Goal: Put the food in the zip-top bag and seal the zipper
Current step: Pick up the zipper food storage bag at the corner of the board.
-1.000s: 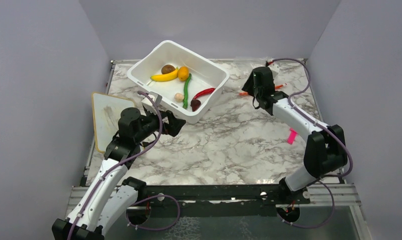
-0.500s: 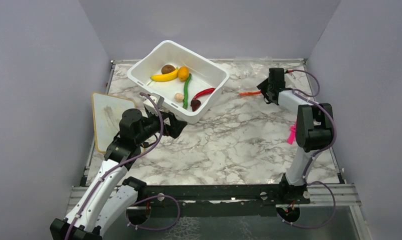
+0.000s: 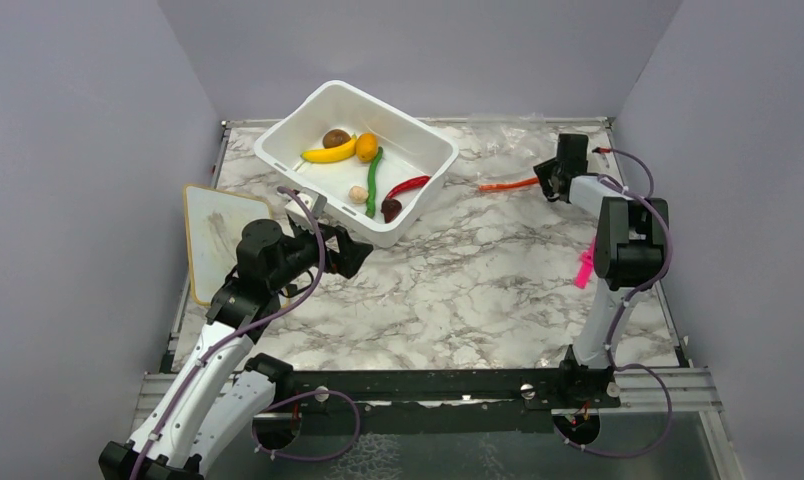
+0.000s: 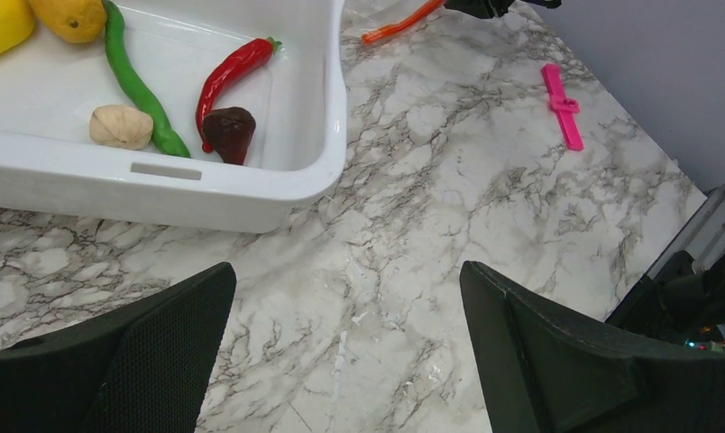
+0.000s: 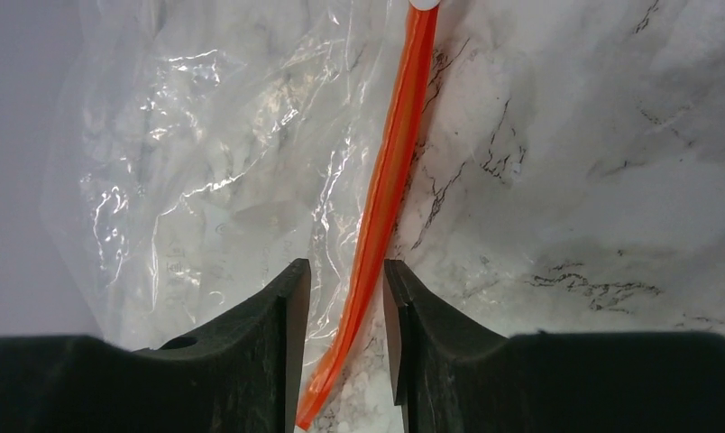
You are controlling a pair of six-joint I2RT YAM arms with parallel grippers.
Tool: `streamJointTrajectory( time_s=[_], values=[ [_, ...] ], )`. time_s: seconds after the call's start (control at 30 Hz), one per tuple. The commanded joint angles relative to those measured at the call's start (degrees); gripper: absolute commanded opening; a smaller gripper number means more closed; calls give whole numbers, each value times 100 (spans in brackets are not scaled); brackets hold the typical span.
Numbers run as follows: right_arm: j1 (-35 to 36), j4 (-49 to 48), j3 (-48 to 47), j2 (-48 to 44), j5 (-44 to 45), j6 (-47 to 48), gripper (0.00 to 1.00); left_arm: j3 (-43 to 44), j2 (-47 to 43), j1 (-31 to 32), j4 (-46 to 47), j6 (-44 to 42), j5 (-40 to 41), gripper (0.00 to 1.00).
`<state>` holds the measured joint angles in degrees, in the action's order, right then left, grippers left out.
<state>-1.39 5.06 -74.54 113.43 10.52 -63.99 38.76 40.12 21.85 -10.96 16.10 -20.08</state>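
Here, crinkly clear bag — thin, straight orange-red zipper.

White tub; yellow banana; red chili; orange-red zipper; grey-veined white table.

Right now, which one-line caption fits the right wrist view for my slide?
Right tool straddling the orange-red zipper of the clear zip-top bag, flat on the marble table.
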Motion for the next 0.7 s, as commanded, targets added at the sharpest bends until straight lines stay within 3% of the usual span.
streamJointTrajectory(
  time_s=[0.0, 0.67],
  values=[
    [-28, -79, -313, 319, -182, -296, 35, 2, -88, 21, 42, -45, 7, 99],
    [-120, 289, -750, 1080, -341, -351, 31, -18, -94, 18, 47, -45, -51, 99]
  ],
)
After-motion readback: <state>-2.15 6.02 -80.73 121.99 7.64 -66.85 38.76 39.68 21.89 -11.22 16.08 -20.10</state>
